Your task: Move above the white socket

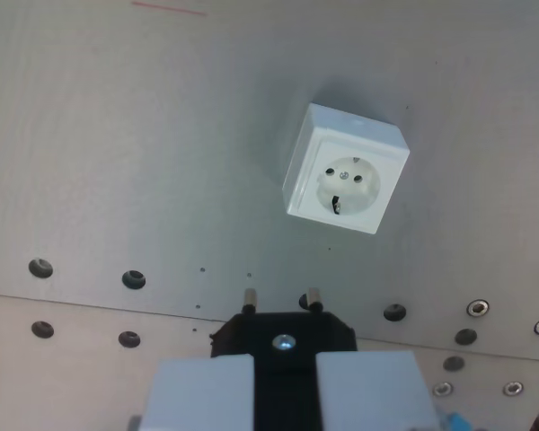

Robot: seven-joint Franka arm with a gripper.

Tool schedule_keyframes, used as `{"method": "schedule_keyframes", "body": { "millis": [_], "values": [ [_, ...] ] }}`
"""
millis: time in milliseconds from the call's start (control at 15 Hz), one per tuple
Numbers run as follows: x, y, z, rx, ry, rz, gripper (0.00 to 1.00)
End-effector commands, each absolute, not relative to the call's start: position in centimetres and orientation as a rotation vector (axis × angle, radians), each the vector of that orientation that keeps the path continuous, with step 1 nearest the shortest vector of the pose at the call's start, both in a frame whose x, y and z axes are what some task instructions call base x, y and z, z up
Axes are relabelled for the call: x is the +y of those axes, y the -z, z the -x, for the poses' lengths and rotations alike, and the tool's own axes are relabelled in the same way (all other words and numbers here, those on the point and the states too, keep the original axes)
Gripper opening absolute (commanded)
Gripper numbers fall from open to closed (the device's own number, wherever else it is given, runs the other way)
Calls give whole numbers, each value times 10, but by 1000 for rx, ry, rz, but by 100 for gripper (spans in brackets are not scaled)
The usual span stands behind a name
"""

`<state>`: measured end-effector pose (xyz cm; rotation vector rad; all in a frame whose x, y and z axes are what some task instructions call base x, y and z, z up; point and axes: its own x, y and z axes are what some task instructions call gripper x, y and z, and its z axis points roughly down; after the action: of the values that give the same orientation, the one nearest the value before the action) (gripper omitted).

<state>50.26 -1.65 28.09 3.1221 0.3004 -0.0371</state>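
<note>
Socket [346, 170]: white, on grey plate [117, 162], just right of centre. Gripper [286, 377]: jaws clenched on black plug [283, 337], pins forward. My worry: socket sits skewed; stopping short or off-centre leaves pins misaligned.

A grey metal plate [117, 162] with round holes [133, 279], screws [478, 308] and a faint red line [169, 9].

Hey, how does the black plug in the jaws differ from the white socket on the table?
The black plug is dark and sits clamped between the pale jaws at the bottom of the wrist view; the white socket is light, boxy and stands free on the grey table, up and toward the wrist view's right. The plug shows two metal pins; the socket shows a round recessed face. Both are mating electrical parts.
</note>
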Motion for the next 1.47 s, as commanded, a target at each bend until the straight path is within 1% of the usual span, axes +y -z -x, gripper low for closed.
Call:
{"method": "schedule_keyframes", "body": {
  "millis": [67, 467, 1067, 1467],
  "values": [
    [-22, -268, -499, 209, -95, -3114, 0],
    [-27, -247, -493, 133, -134, -3112, 0],
    [-39, -212, -484, 35, -120, -3112, 0],
    [-46, -185, -477, -29, -149, -3106, 0]
  ]
}}
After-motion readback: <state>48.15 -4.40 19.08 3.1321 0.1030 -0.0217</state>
